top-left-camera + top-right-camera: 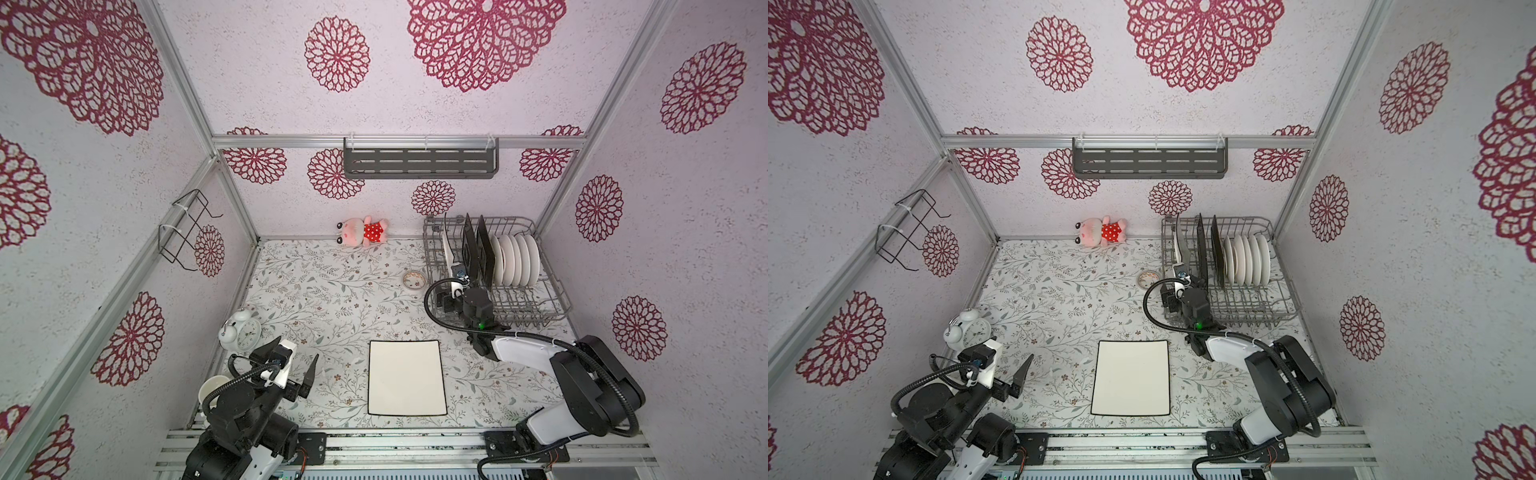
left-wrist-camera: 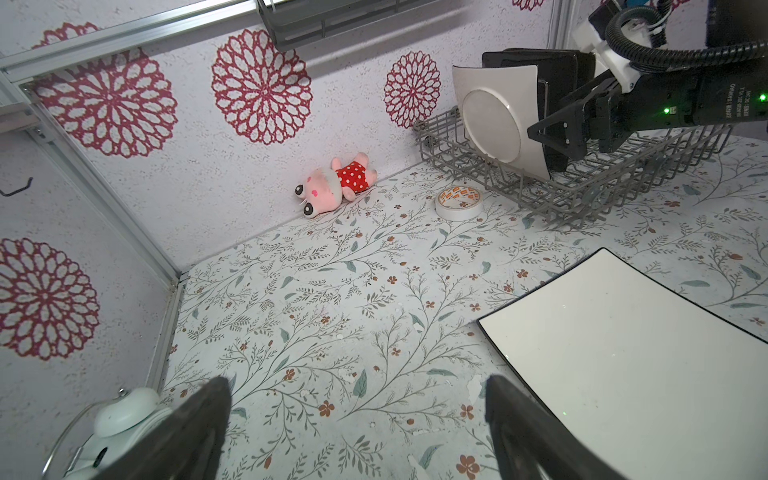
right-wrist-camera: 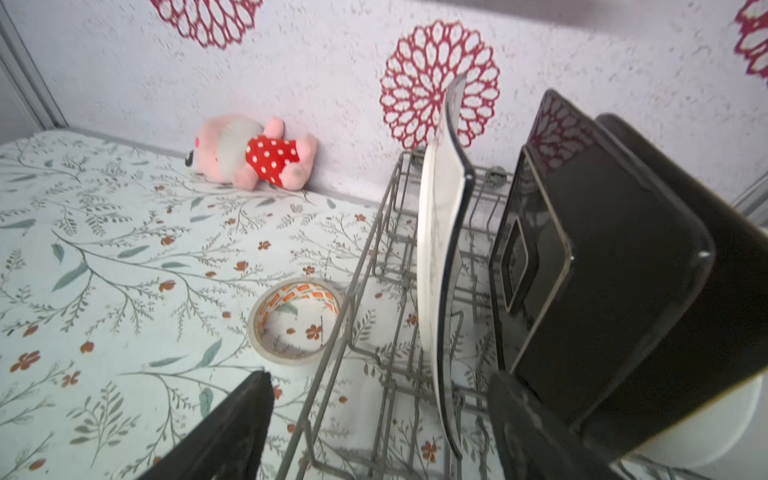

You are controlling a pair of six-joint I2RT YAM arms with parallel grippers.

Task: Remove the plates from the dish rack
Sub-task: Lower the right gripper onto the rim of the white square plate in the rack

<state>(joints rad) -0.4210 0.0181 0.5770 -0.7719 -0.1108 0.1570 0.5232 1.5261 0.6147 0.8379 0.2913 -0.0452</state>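
Nearest me, my left gripper [image 2: 357,380] hangs over the front left of the bench [image 1: 324,299], its jaws spread wide with nothing between them; a white mug [image 1: 210,392] sits partly hidden by its arm and a white alarm clock [image 1: 241,332] stands a little further in. In the front middle one large white dark-rimmed plate [image 1: 407,376] lies flat on the bench, outside the dish rack [image 1: 528,309]. Further back on the right, my right gripper [image 3: 380,376] is down at the rack's near left corner, jaws apart: one jaw toward the rack's left wall, the other beside the first of two black square plates [image 3: 602,257], with an upright white square plate [image 3: 440,249] standing edge-on in the gap, touched by neither as far as I can see. To their right a row of round white plates [image 1: 519,259] stands in the tines. A roll of tape [image 1: 413,279] lies just left of the rack, and a pink plush toy [image 1: 363,232] rests at the bench's far edge
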